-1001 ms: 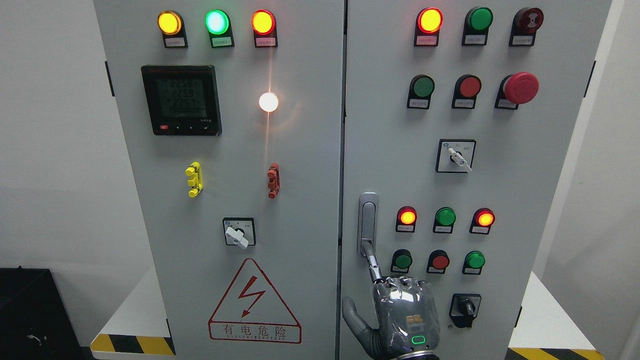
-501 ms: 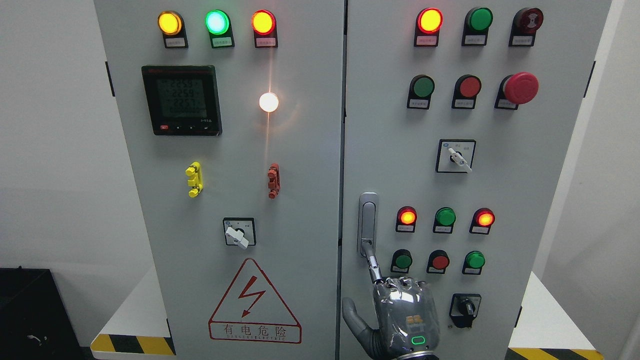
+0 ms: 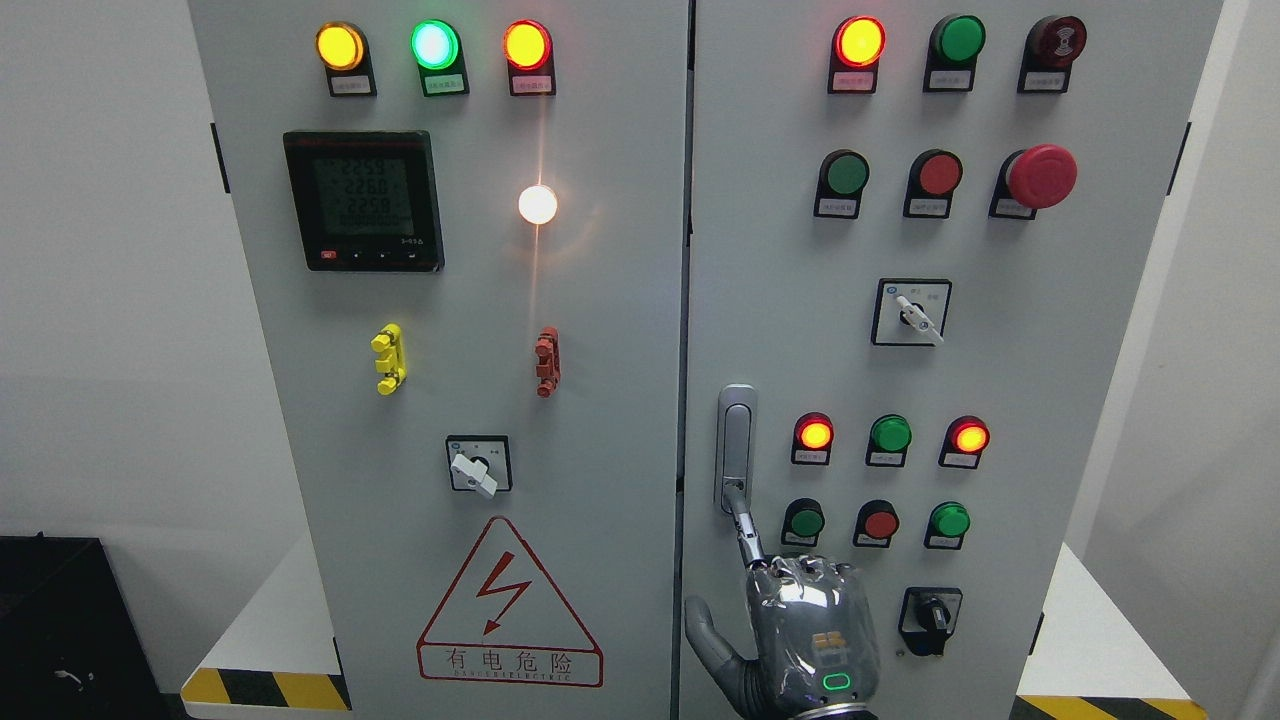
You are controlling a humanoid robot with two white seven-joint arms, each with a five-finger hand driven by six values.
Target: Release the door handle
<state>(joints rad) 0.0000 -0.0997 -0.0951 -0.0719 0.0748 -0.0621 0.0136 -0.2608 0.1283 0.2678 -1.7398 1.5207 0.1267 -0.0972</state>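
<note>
The silver door handle (image 3: pixel 736 440) stands upright on the left edge of the cabinet's right door (image 3: pixel 1000 360). My right hand (image 3: pixel 800 640) comes up from the bottom edge just below it, back of the hand toward the camera. Its index finger (image 3: pixel 745 530) is stretched up and its tip touches the handle's lower end. The other fingers are curled in at the knuckles and the thumb (image 3: pixel 705 630) sticks out to the left. The hand grasps nothing. My left arm is out of view.
Round push buttons (image 3: pixel 880 523) and indicator lamps (image 3: pixel 815 435) sit close to the right of the handle, with a black rotary switch (image 3: pixel 930 615) lower right. The left door (image 3: pixel 450 400) carries a meter (image 3: pixel 363 200), a selector switch (image 3: pixel 477 465) and a warning triangle (image 3: pixel 508 600).
My right hand and index finger have stayed in the same place on the handle's lower end. Only the meter's digits have changed.
</note>
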